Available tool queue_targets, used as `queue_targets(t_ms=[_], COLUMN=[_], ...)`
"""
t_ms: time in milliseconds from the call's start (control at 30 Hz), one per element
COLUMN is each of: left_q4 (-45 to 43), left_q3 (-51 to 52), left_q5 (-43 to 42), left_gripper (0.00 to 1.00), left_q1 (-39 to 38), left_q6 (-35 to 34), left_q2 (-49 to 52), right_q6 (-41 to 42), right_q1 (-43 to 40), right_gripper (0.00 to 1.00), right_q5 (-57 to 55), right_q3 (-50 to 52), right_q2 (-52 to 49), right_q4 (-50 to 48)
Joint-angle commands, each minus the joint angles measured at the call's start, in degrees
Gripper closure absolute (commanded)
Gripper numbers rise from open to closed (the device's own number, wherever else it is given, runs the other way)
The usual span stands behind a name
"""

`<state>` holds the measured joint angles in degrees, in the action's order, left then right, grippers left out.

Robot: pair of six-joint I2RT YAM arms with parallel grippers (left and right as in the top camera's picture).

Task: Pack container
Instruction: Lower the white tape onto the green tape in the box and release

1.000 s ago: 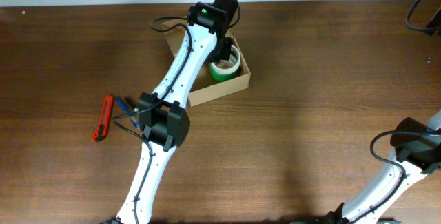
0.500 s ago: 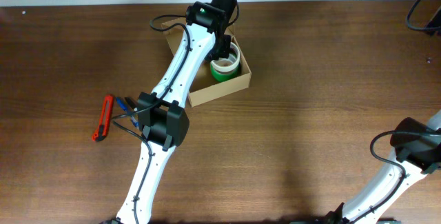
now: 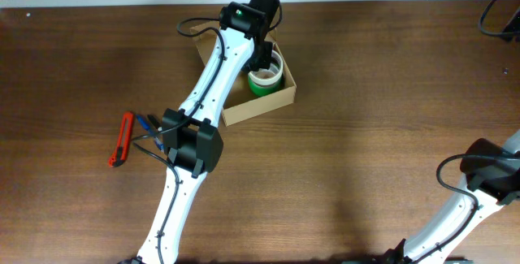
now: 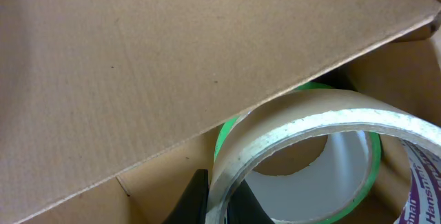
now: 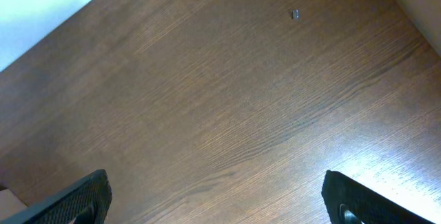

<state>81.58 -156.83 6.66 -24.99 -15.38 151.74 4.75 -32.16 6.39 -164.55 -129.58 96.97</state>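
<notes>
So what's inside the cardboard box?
The cardboard box holds a green tape roll, with a pale tape roll over it, pinched by the left gripper. The arm and flap hide the rest inside.

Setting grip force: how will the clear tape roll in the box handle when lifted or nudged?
The clear tape roll looks like a stiff ring, so it likely keeps shape when pinched. Its glossy face may be slippery. Sitting over the green roll, it might slide or tip.
</notes>
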Motion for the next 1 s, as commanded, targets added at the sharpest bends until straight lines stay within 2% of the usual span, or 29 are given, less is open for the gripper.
queue_targets(t_ms=[0,167,200,233,267,333,367,400,467,567,667,900,967], left_q4=[-0.4,-0.4,-0.4,-0.4,-0.6,-0.7,-0.8,-0.7,-0.5,0.7,3.5,15.1,15.1], left_q3=[1.2,1.2,1.2,1.2,1.2,1.2,1.2,1.2,1.2,0.3,-2.5,-17.7,-19.1], left_q5=[-0.2,-0.2,-0.2,-0.2,-0.2,-0.2,-0.2,-0.2,-0.2,-0.2,0.2,8.1,8.9], left_gripper=[0.92,0.91,0.87,0.77,0.61,0.51,0.40,0.36,0.37,0.50,0.57,0.55,0.50], left_q1=[0.5,0.8,0.8,0.8,0.8,0.8,0.8,0.8,0.8,0.8,0.8,0.8,0.8], left_q6=[0.9,0.9,0.9,0.9,0.9,0.9,0.9,0.9,0.9,1.1,2.2,2.3,5.0], left_q2=[1.5,2.2,2.2,2.2,2.2,2.2,2.2,2.2,2.2,2.2,2.1,-3.8,-7.1], right_q6=[0.4,0.4,0.4,0.4,0.4,0.4,0.4,0.4,0.4,0.4,0.4,0.4,0.4], right_q1=[0.3,0.3,0.3,0.3,0.3,0.3,0.3,0.3,0.3,0.3,0.3,0.3,0.3], right_gripper=[0.01,0.01,0.01,0.01,0.01,0.01,0.01,0.01,0.01,0.01,0.01,0.01,0.01], right_q5=[0.5,0.5,0.5,0.5,0.5,0.5,0.5,0.5,0.5,0.5,0.5,0.5,0.5], right_q3=[-0.2,-0.2,-0.2,-0.2,-0.2,-0.2,-0.2,-0.2,-0.2,-0.2,-0.2,-0.2,-0.2], right_q2=[0.6,0.6,0.6,0.6,0.6,0.6,0.6,0.6,0.6,0.6,0.6,0.6,0.6], right_q4=[0.3,0.3,0.3,0.3,0.3,0.3,0.3,0.3,0.3,0.3,0.3,0.3,0.3])
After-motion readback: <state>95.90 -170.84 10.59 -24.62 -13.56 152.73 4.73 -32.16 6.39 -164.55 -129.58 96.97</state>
